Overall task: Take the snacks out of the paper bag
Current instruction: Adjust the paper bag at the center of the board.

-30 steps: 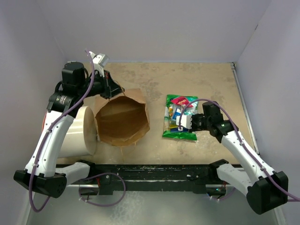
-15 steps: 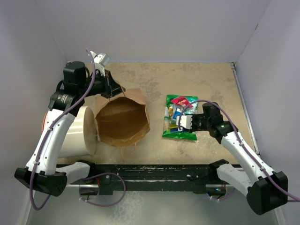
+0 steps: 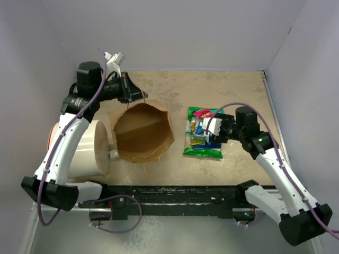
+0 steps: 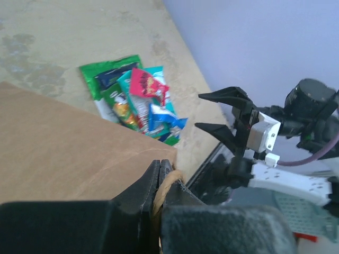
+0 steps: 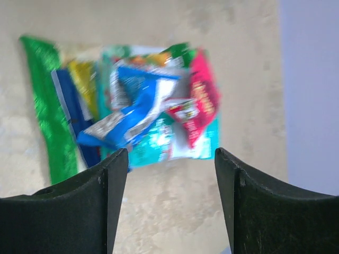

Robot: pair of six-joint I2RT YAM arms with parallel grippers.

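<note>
Brown and creased, the paper bag (image 3: pixel 142 132) sat left of centre on the surface (image 3: pixel 222 90) in the top view, its mouth gaping toward the camera. The left arm (image 3: pixel 61 143) rose from its base, bent at the elbow and reached right above the white cylinder (image 3: pixel 85 151), with the left jaws at the bag's far rim. The right arm (image 3: pixel 275 164) stretched forward and left, holding the right jaws over the right edge of the snacks (image 3: pixel 200 143), which were heaped on the surface apart from the bag.

From the left wrist, the left jaws were pinched tight on the bag's twisted handle (image 4: pixel 168 182).

From the right wrist, the right jaws were spread wide above the snacks, gripping nothing. The packets' print was too blurred to read.
</note>
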